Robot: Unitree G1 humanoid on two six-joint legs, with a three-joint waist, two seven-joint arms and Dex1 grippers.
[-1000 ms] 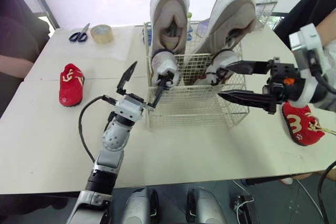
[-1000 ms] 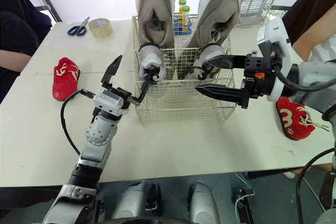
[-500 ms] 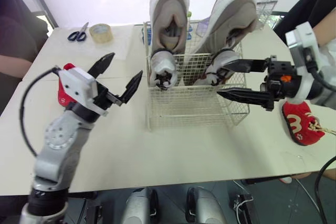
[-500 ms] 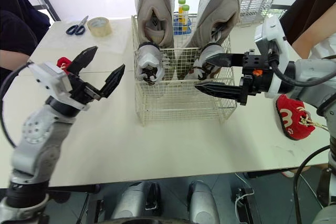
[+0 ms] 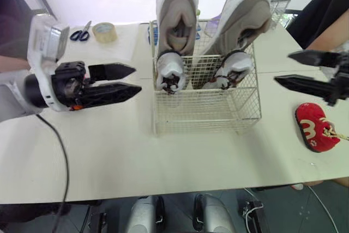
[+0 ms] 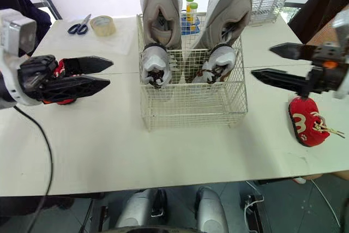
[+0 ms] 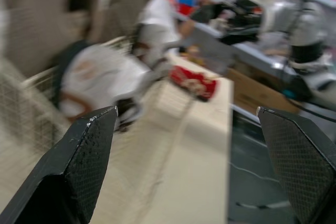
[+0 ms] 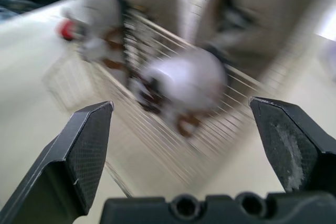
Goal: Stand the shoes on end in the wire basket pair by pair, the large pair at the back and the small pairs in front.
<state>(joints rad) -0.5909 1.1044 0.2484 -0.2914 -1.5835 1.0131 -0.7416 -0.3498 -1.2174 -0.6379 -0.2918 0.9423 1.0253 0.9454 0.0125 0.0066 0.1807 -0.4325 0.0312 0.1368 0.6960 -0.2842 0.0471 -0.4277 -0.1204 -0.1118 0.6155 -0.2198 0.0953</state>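
Note:
A wire basket (image 5: 204, 110) stands mid-table. Two large beige shoes (image 5: 175, 9) (image 5: 245, 12) stand on end at its back. In front of them two small white shoes (image 5: 170, 69) (image 5: 232, 66) stand on end. My left gripper (image 5: 136, 79) hovers open left of the basket, holding nothing. My right gripper (image 5: 282, 67) hovers open right of the basket, holding nothing. One small red shoe (image 5: 313, 126) lies on the table below the right gripper. Another red shoe (image 6: 58, 67) peeks out behind the left gripper.
Scissors (image 5: 80, 35) and a tape roll (image 5: 104, 32) lie at the back left. Bottles (image 6: 190, 6) and a second wire rack (image 6: 270, 1) stand behind the basket. A person sits at each side of the table (image 5: 11, 25) (image 5: 327, 15).
My left gripper has pulled back from the basket's left front to the left and turned level. My right gripper has drawn away to the right. The white shoes stay standing.

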